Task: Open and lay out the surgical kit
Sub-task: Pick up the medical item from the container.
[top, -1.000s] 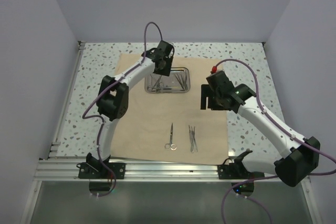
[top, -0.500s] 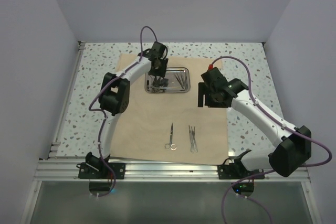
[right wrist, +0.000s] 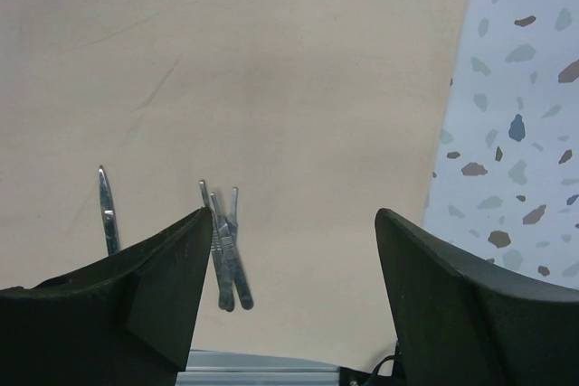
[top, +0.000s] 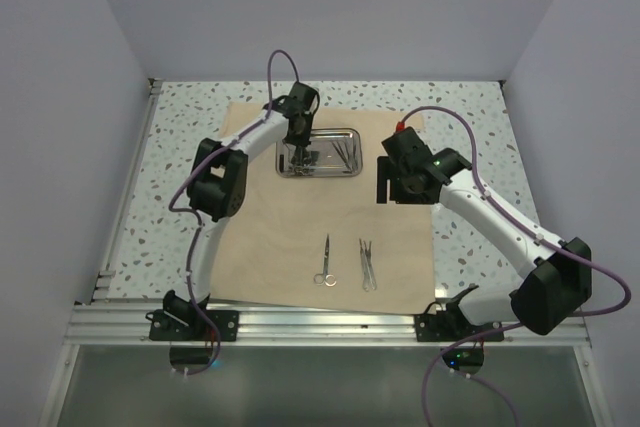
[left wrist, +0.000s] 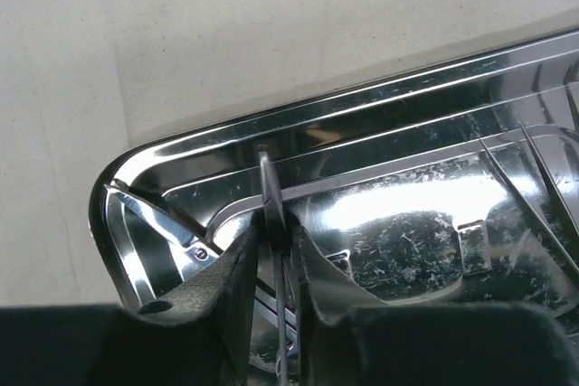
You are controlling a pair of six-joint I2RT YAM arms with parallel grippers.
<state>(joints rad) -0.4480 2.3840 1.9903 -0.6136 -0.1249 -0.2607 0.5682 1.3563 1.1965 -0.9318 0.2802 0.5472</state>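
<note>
The tan cloth wrap (top: 300, 217) lies spread flat on the table. The shiny steel tray (top: 350, 134) sits at its far middle with several slim silver instruments (top: 340, 154) inside. My left gripper (top: 297, 152) reaches into the tray's left end; in the left wrist view (left wrist: 276, 237) its jaws are shut on a thin dark instrument (left wrist: 270, 192) standing between them over the tray (left wrist: 181, 146). Scissors (top: 324, 261) and tweezers (top: 367, 264) lie on the cloth near the front. My right gripper (top: 385, 187) hovers open and empty above the cloth; tweezers (right wrist: 226, 255) and the scissors' tip (right wrist: 107, 210) show below it.
Speckled tabletop (top: 470, 117) surrounds the cloth, with white walls on three sides. An aluminium rail (top: 320, 322) runs along the near edge by the arm bases. The cloth's right edge meets the speckled surface (right wrist: 516, 115) in the right wrist view.
My left gripper has dropped lower into the tray's left end. My right arm swung slightly back and left, then held still.
</note>
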